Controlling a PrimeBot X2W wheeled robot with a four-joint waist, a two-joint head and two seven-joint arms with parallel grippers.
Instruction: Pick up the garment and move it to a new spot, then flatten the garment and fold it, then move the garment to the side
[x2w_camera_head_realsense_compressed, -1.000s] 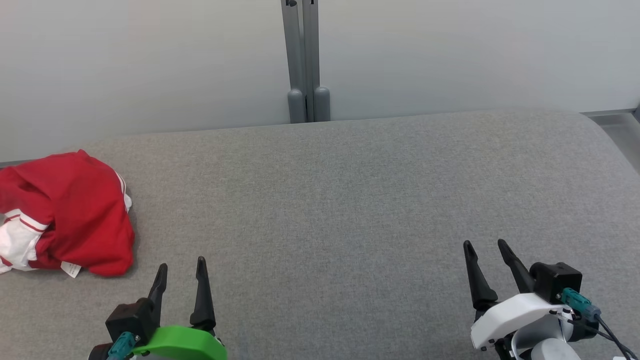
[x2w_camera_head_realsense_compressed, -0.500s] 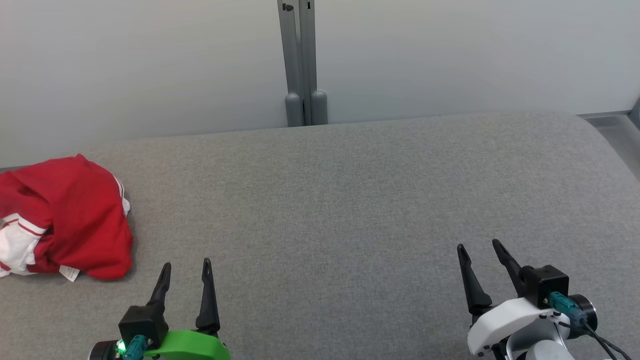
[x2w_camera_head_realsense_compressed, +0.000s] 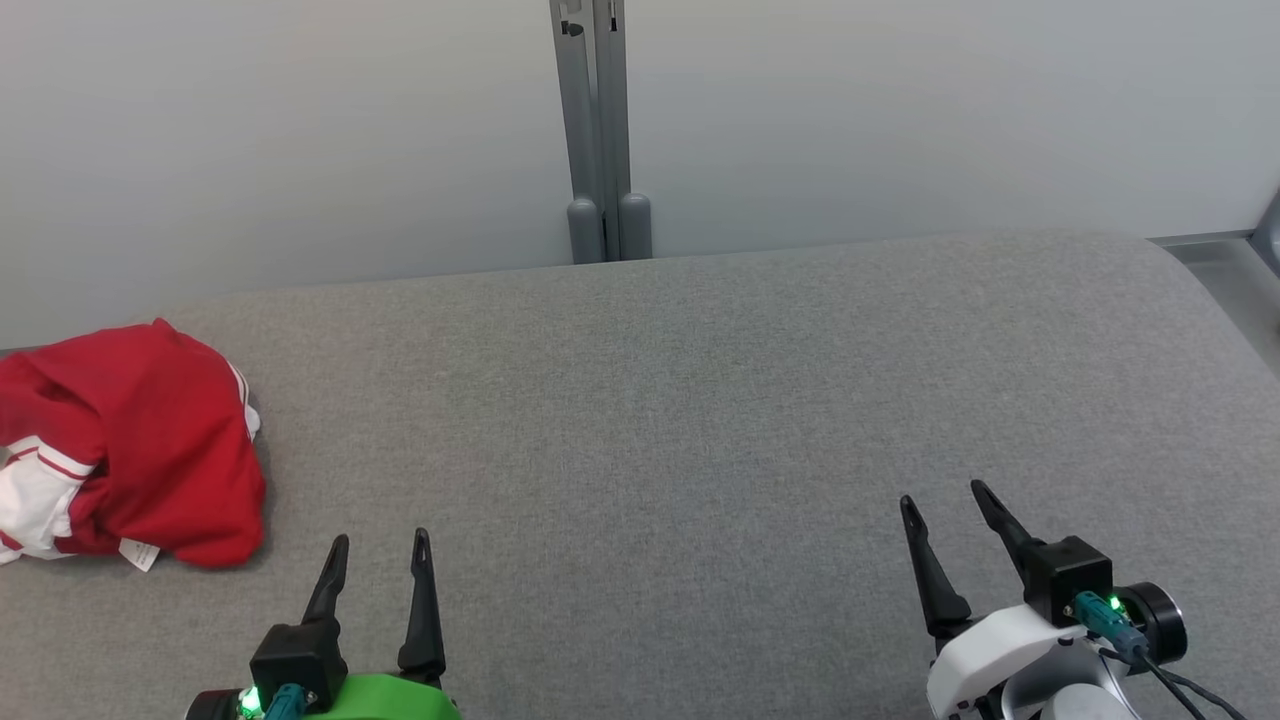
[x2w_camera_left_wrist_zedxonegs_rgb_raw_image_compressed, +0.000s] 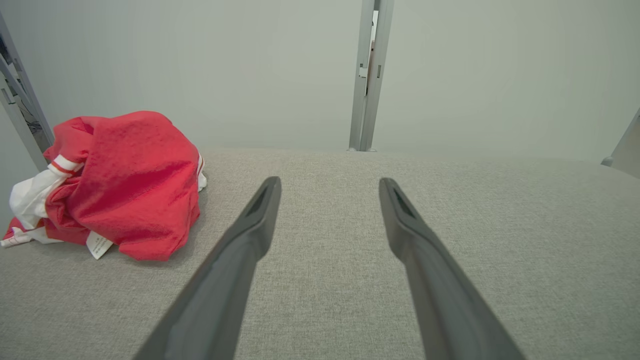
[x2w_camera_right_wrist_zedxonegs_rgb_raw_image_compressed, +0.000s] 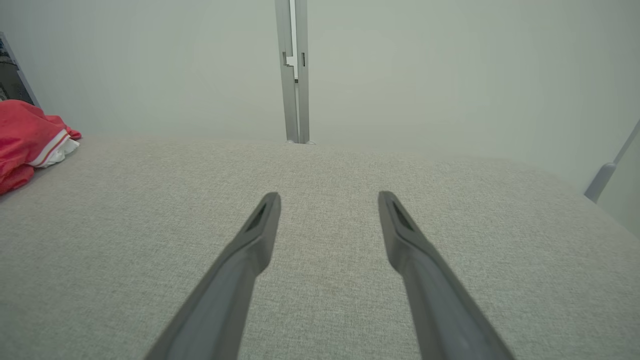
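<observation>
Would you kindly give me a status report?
Left gripper and right gripper open, empty. Red garment bunched at left edge of table, untouched. Nothing in the way.

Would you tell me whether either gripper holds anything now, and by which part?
Nothing is held: the left gripper and right gripper stand open, clear of the garment.

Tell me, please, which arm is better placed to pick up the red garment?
Left, probably. The left gripper, open, is close beside the crumpled garment, while the right gripper, also open, is far across the grey surface.
</observation>
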